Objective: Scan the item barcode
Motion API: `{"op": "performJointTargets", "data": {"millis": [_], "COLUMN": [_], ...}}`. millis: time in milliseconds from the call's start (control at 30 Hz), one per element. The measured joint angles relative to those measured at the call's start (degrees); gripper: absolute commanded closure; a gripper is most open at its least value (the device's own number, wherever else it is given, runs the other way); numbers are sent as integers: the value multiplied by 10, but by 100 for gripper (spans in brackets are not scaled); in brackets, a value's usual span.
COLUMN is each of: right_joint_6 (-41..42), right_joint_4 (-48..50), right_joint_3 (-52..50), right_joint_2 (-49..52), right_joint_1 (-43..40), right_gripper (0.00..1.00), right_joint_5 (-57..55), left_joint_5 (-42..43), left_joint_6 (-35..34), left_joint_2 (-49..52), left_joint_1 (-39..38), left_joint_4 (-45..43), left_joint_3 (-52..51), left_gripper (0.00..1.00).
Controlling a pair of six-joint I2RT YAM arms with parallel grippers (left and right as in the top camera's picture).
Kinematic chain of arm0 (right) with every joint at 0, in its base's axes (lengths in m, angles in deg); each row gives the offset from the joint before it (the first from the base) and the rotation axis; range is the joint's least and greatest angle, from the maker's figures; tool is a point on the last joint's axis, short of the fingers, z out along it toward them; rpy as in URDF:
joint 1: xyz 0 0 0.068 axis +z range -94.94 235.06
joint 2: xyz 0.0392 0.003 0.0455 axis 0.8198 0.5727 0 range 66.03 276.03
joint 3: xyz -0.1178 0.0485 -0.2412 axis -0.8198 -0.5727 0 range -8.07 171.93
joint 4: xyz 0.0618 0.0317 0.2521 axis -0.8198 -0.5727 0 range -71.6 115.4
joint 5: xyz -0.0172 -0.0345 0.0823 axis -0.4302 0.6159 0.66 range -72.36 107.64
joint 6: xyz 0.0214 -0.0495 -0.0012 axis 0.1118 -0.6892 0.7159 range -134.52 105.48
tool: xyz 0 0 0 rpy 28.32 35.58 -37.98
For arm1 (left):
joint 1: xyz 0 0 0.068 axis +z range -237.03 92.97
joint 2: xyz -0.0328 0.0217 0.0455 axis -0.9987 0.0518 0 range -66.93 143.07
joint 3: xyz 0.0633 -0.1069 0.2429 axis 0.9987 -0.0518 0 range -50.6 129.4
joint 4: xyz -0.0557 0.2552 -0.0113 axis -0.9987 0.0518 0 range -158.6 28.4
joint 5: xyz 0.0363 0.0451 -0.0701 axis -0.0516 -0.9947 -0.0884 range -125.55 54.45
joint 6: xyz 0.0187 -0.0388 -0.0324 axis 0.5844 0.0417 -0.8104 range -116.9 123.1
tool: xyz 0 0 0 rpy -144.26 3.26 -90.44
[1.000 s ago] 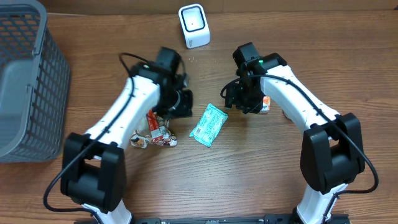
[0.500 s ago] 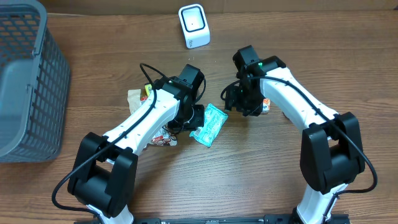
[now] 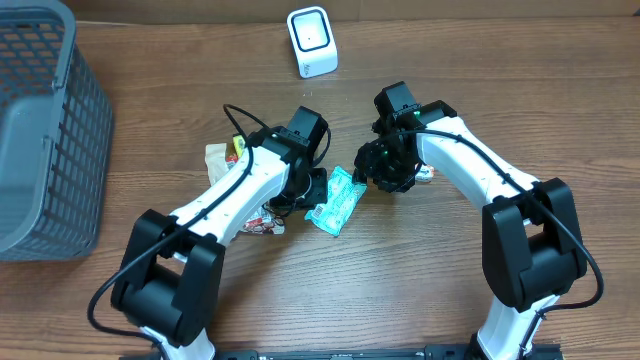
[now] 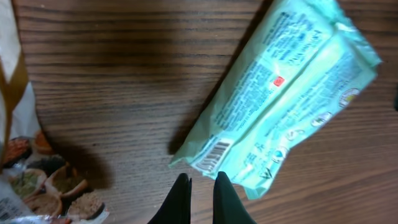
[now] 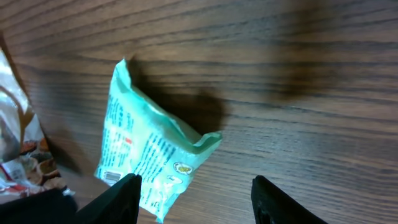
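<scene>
Packet point(image 3: 335, 200), mint-green crinkled plastic: we are seeing it lying flat on the brown wooden table point(image 3: 400, 300), barcode point(image 4: 210, 154) facing up.
Left gripper point(image 4: 200, 186): we are holding its black jaws pressed together, empty, at the packet's barcode end.
Right gripper point(image 5: 198, 186): we are hovering it just beside the packet's opposite end, jaws spread, gripping nothing.
Scanner point(image 3: 312, 41), white and boxy: we are seeing it standing well apart from the packet.
</scene>
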Motion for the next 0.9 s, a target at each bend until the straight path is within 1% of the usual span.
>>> {"op": "performJointTargets", "data": {"millis": [200, 433, 633, 767, 833, 900], "right_joint_6": [-2, -5, -6, -6, -3, 2], "right_joint_4": [0, 11, 71, 117, 144, 173], "right_joint_3": [-2, -5, -48, -85, -100, -111], "right_joint_2": [0, 0, 0, 0, 0, -3], "right_joint_1": [0, 0, 0, 0, 0, 0], "right_gripper": [41, 41, 35, 34, 34, 38], "right_joint_5": [5, 9, 12, 13, 18, 31], "left_joint_5": [5, 13, 19, 19, 20, 20], "left_joint_6": [0, 0, 0, 0, 0, 0], "left_joint_2": [54, 65, 68, 69, 69, 69], "left_joint_1": [0, 0, 1, 1, 1, 1], "left_joint_4": [-22, -25, -26, -25, -25, -25], "left_joint_3": [0, 3, 5, 5, 5, 6], "left_gripper": [96, 96, 96, 96, 96, 96]}}
